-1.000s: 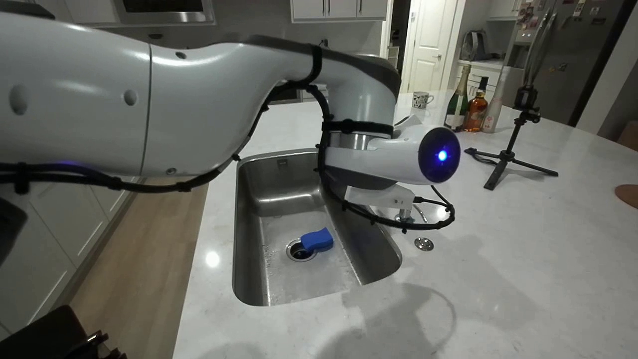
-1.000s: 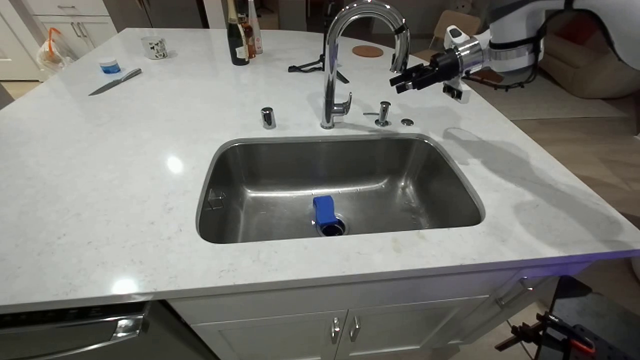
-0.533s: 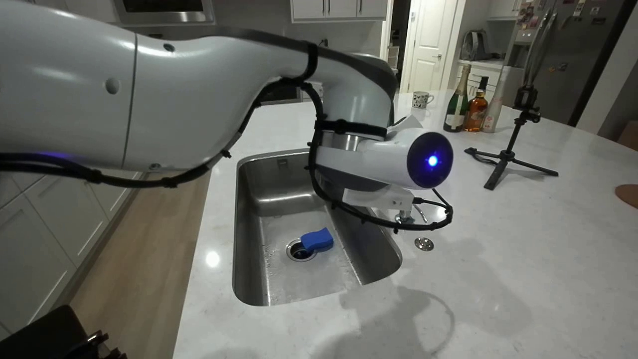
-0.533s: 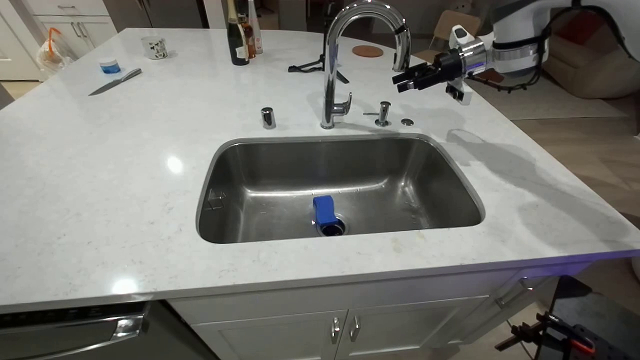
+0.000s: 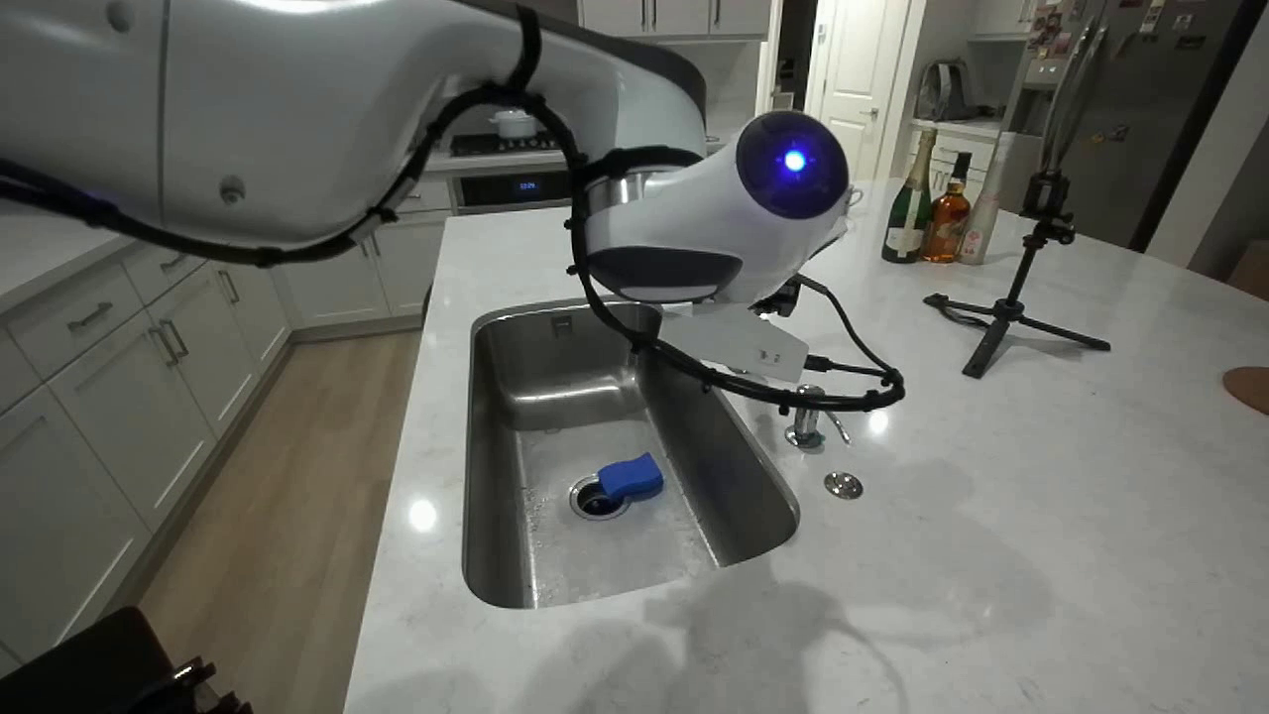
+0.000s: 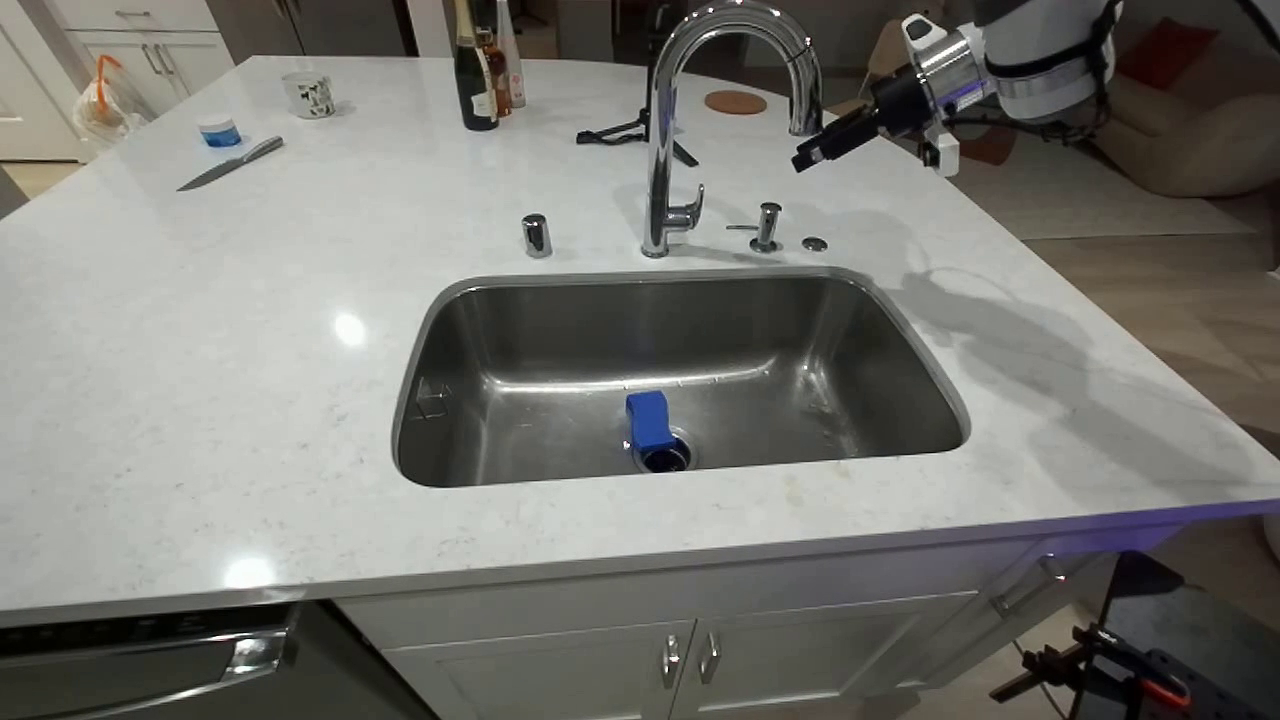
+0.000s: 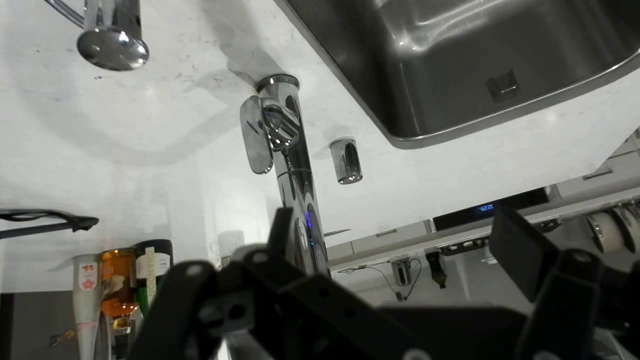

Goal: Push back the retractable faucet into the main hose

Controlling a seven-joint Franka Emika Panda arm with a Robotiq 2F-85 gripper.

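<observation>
The main hose, a tall curved chrome neck, stands behind the sink. It also shows in the wrist view but is hidden by the arm in an exterior view. The retractable faucet, the chrome spray head, hangs straight down at the neck's end, with only a thin line at the joint. It is not seen in the wrist view. My gripper is just below the spray head's lower end; I cannot tell whether they touch. In the wrist view the fingers are wide apart with nothing between them.
The sink holds a blue object. A small low chrome fitting, a chrome cap and a round disc stand by the neck. Bottles and a black tripod are farther back.
The wrist has risen and rolled, so the fingers now overlap in an exterior view. The spray head hangs straighter and slightly higher; the dark band at its joint no longer shows.
</observation>
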